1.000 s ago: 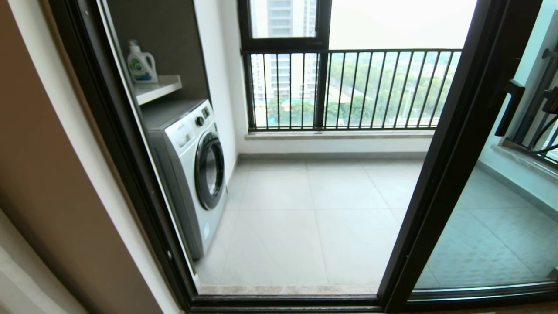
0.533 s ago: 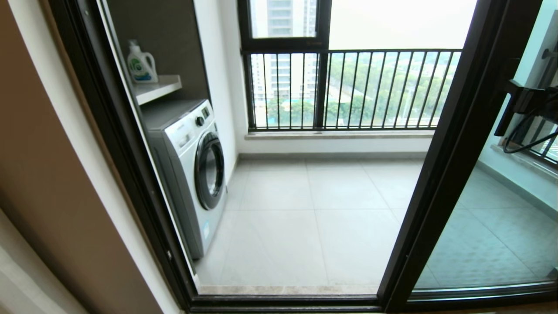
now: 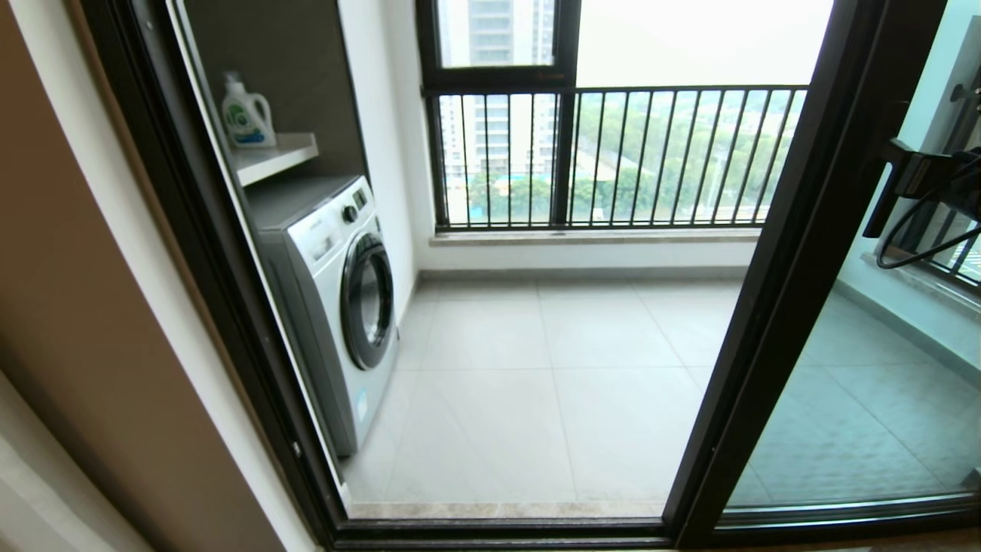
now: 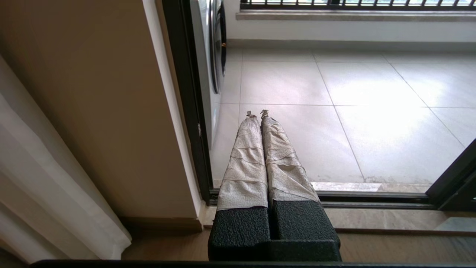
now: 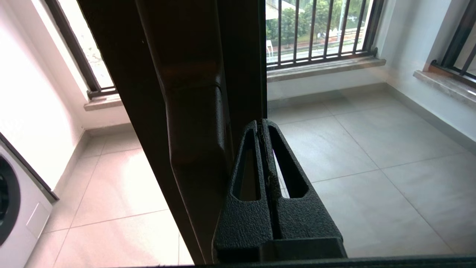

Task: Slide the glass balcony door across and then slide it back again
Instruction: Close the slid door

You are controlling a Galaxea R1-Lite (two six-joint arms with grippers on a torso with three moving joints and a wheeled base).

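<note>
Glass balcony door [image 3: 774,307], clear panel in slim dark metal frame, stands at 3 o'clock; right gripper [image 5: 263,124], fingers pressed together and empty, sits beside its dark latch handle [image 3: 881,192]. Risk: closed fingers may skid off the smooth upright; left gripper [image 4: 256,113], likewise closed and empty, idles at 7 o'clock.

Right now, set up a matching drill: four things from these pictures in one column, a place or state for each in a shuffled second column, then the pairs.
Things:
1. detergent bottle
2. washing machine
3. right gripper
4. left gripper

Places or states:
A. fingers shut, beside the door handle on the glass balcony door
B. on the shelf
C. fingers shut, low, pointing at the balcony floor
D. standing under the shelf, at the left of the balcony

Pairs: 1-B, 2-D, 3-A, 4-C
</note>
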